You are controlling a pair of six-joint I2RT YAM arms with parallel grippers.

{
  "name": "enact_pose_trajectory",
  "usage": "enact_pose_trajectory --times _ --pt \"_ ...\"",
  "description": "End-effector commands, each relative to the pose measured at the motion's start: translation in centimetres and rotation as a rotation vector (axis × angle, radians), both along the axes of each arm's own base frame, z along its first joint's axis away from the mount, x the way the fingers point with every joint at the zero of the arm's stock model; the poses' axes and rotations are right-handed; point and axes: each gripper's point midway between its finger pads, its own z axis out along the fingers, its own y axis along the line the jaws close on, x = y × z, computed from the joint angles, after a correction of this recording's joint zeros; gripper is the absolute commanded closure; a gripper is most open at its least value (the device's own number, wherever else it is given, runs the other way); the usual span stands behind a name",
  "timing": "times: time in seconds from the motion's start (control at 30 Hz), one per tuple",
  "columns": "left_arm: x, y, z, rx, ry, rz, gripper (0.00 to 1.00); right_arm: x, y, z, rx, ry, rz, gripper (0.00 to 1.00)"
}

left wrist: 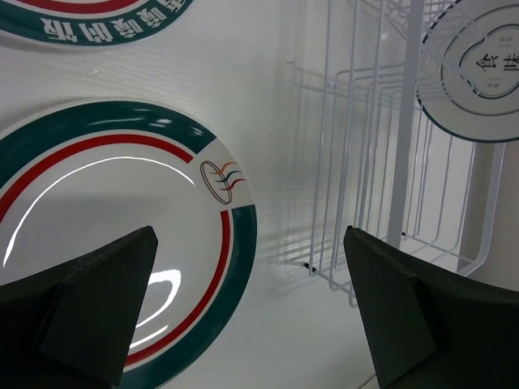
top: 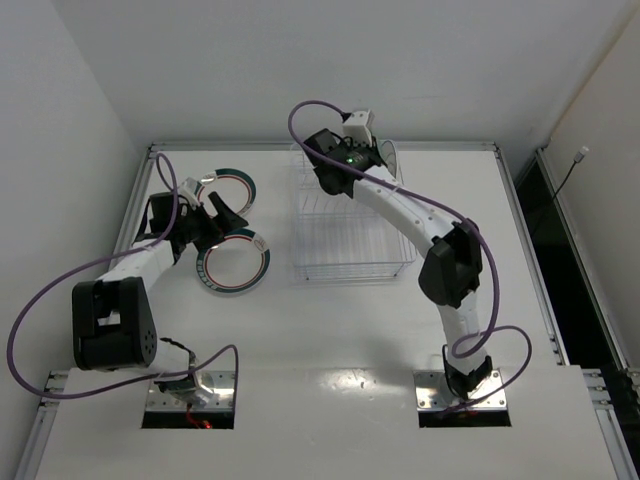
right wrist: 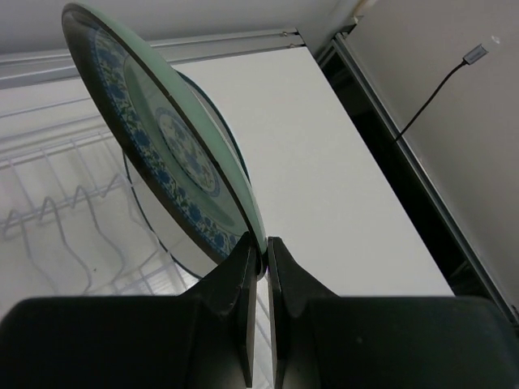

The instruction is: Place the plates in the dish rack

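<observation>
Two white plates with teal rim and red ring lie flat on the table, one nearer and one farther. My left gripper hovers between them, open and empty. In the left wrist view it is over the nearer plate's right edge. The white wire dish rack stands mid-table. A grey-white plate with a dark drawing stands upright in it. My right gripper is shut on the rim of the small patterned teal plate, held tilted on edge over the rack's far end.
The rack's upright wires stand just right of the left gripper. The table's far edge rail is close to the right gripper. A dark gap with a cable runs beyond the right edge.
</observation>
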Motion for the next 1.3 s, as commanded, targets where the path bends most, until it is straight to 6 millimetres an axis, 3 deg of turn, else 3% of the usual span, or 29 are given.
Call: enact_pose_trajectory --times 0.0,0.17,0.4,0.53,0.6,0.67,0.7,0.73,0.8,0.83,0.93,0.97,1.07,1.1,1.13,1.2,1.27 --pt "0.3 -0.3 0.5 -0.013 -0.035 -0.019 0.0 0.2 -1.3 0.2 -0.027 -0.038 -0.054 1.0" --pt "0.3 -0.3 0.2 -0.014 -0.026 -0.019 0.0 0.7 -1.8 -2.4 0.009 0.013 -0.039 1.0" --pt "0.3 -0.3 -0.1 -0.015 -0.017 -0.018 0.0 1.8 -1.2 -8.2 0.054 0.147 -0.001 1.0" --pt "0.3 -0.3 -0.1 -0.015 -0.017 -0.018 0.0 2.0 -0.9 -9.4 0.092 0.183 0.027 0.99" --pt "0.3 -0.3 -0.4 -0.017 -0.008 -0.018 0.0 2.3 -0.9 -9.8 0.123 0.193 0.037 0.96" --pt "0.3 -0.3 -0.4 -0.017 -0.008 -0.018 0.0 2.4 -1.0 -10.1 0.135 0.21 0.045 0.81" --pt "0.3 -0.3 -0.4 -0.017 -0.008 -0.018 0.0 2.7 -0.6 -9.5 0.154 0.197 0.054 0.64" --pt "0.3 -0.3 -0.4 -0.017 -0.008 -0.018 0.0 2.3 -0.9 -8.8 0.146 0.212 0.052 0.6" --pt "0.3 -0.3 -0.4 -0.017 -0.008 -0.018 0.0 2.5 -1.3 -5.8 0.142 0.152 0.035 0.56" --pt "0.3 -0.3 -0.4 -0.017 -0.008 -0.018 0.0 2.1 -1.1 -2.9 0.144 0.101 0.051 0.56" --pt "0.4 -0.2 -0.5 -0.01 -0.007 -0.01 0.0 1.2 -0.4 3.3 0.123 -0.006 0.11 0.56" --pt "0.4 -0.2 -0.2 -0.009 -0.016 -0.01 0.0 0.3 0.7 7.1 0.18 -0.096 0.156 0.54" --pt "0.5 0.4 0.1 0.016 -0.024 0.02 0.0 -0.3 5.4 10.0 0.313 -0.158 0.427 0.43" --pt "0.4 0.6 0.2 0.023 -0.023 0.03 0.0 -1.8 8.3 12.5 0.42 -0.183 0.621 0.39" --pt "0.3 0.8 0.0 0.031 -0.013 0.04 0.0 -2.4 9.6 13.2 0.47 -0.2 0.709 0.33" --pt "0.1 1.6 0.3 0.068 -0.01 0.087 0.0 -3.8 11.8 14.2 0.554 -0.24 0.842 0.31" --pt "-0.3 2.7 0.1 0.099 -0.005 0.136 0.0 -3.9 12.2 14.2 0.561 -0.234 0.86 0.3"
